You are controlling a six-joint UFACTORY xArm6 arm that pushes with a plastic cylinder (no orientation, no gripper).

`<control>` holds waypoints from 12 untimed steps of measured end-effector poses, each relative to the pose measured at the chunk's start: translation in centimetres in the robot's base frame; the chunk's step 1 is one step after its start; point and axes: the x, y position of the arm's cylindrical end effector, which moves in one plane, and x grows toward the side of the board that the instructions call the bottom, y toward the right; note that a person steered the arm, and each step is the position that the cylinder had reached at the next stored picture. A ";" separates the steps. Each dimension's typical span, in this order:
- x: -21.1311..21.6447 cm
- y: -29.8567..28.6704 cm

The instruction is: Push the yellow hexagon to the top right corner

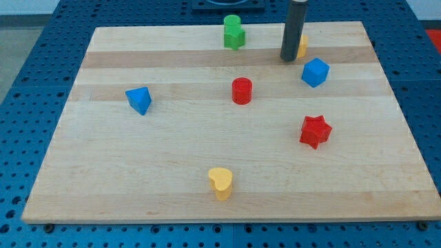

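Note:
The yellow hexagon point(302, 47) lies near the view's top, right of centre, mostly hidden behind my rod; only a sliver shows on the rod's right side. My tip point(289, 59) rests on the board against the hexagon's left side. A blue cube point(315, 72) sits just below and right of the tip.
A green block point(233, 32) stands near the top edge, left of the rod. A red cylinder point(242, 91) is at the centre, a red star point(315, 131) at the right, a blue block point(139, 100) at the left, a yellow heart point(221, 183) near the bottom. The wooden board point(172, 158) lies on a blue perforated table.

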 end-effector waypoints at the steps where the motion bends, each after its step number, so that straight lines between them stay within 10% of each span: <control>1: -1.7 0.9; 12: -6.2 6.0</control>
